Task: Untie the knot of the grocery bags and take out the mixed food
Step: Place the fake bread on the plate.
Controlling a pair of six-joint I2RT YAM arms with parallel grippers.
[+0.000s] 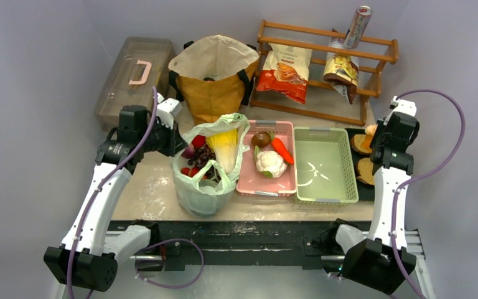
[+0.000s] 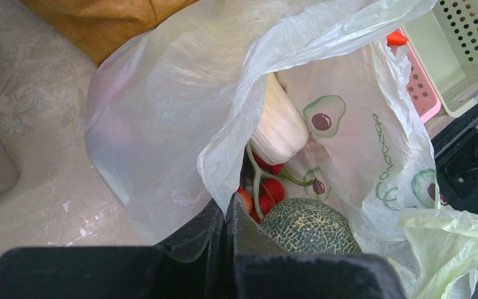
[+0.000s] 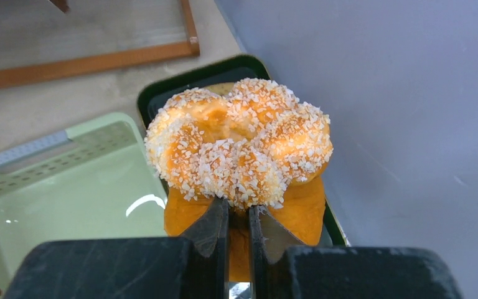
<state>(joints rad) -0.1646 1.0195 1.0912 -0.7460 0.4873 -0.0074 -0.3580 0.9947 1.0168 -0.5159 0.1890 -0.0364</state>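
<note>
The left gripper point(image 2: 227, 208), fingers pressed together on the rim of the pale-green plastic bag point(image 2: 162, 112), sits above the melon point(image 2: 308, 227), red fruits point(image 2: 272, 187) and cabbage point(image 2: 280, 128) in its gaping mouth. Avocado prints and looping script, seemingly "avocado", mark the film. The bag stands near-centre on the bench point(image 1: 149, 193), just left of the pink basket point(image 1: 267, 184). The right gripper point(image 3: 236, 208), fingers almost together, holds up a sugared bun point(image 3: 236, 143) at the right.

I read 1 word, likely "avocado": green letters running sideways on pale-green plastic bag point(image 2: 379, 149), beside avocado drawings. Print on chip bag point(image 1: 284, 71) too small to read.
</note>
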